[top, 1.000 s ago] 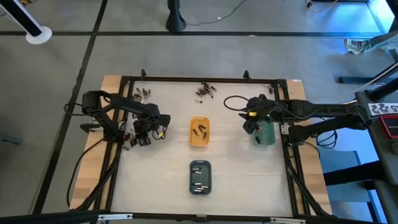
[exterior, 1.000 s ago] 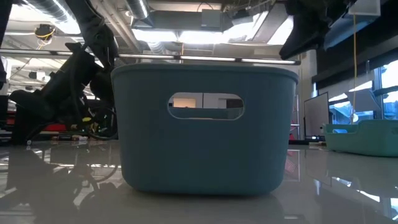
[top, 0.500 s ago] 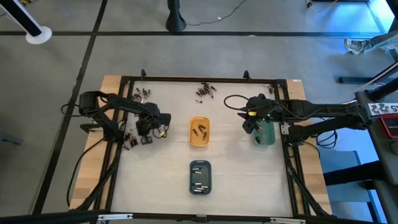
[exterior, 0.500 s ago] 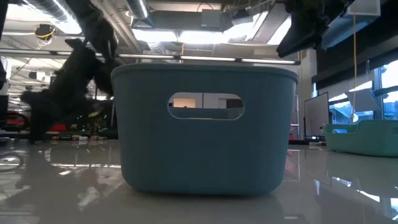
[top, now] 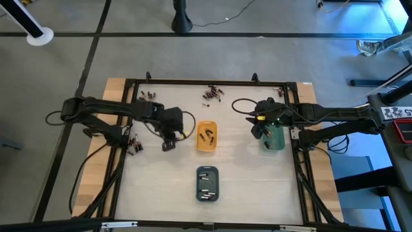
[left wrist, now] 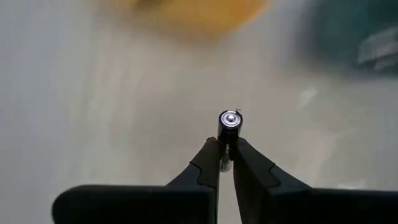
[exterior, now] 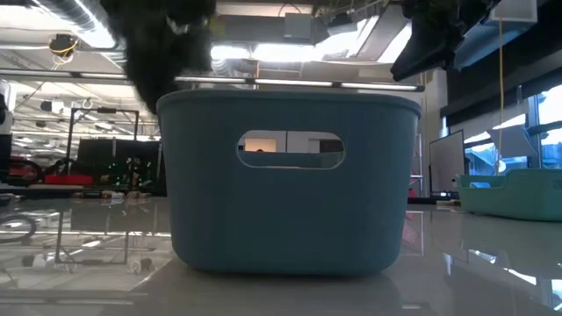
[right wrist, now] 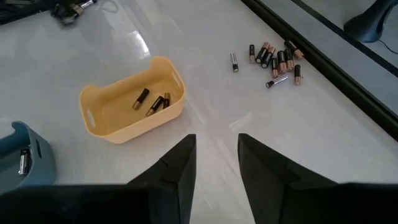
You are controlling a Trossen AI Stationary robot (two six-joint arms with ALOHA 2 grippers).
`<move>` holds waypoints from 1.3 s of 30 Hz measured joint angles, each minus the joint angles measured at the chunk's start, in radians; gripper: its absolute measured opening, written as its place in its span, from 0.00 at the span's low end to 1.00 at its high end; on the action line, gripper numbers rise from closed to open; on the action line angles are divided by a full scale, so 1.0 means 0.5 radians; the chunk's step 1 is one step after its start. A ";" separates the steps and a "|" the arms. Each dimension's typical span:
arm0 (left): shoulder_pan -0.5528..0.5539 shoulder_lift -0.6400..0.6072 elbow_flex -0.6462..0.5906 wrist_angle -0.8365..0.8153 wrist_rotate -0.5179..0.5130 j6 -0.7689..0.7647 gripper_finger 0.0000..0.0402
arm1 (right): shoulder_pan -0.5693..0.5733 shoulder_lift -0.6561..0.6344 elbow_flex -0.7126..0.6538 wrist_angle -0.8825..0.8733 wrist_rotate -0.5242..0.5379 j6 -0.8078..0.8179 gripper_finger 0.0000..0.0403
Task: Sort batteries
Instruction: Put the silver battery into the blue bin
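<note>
Nearest you in the low view, the slate-blue tray (exterior: 288, 180) fills the middle of the frame and hides the things behind it; bare counter (exterior: 79, 281) lies open at lower left. From above, that tray (top: 206, 183) sits low centre holding silvery cells, with clear surface on both sides out to the black frame (top: 121, 154).

Your left end effector (top: 168, 143), left of centre in the high view, is clenched on one battery (left wrist: 228, 122). Only the left wrist view shows that cell, standing end-on between the fingertips (left wrist: 211, 152). Just to its right is the orange tray (top: 206, 136) with a few cells inside.

Your right end effector (top: 260, 131) hangs by the green tray (top: 275, 138), right of centre, fingers (right wrist: 176, 163) apart with nothing between them.

Farthest off, loose batteries (top: 212, 94) cluster by the upper edge; the right wrist view shows them (right wrist: 278, 60) separately at upper right.
</note>
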 joint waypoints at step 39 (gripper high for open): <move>-0.233 0.604 0.002 1.464 0.656 -0.009 0.05 | 0.002 0.301 0.000 0.232 -0.278 0.070 0.30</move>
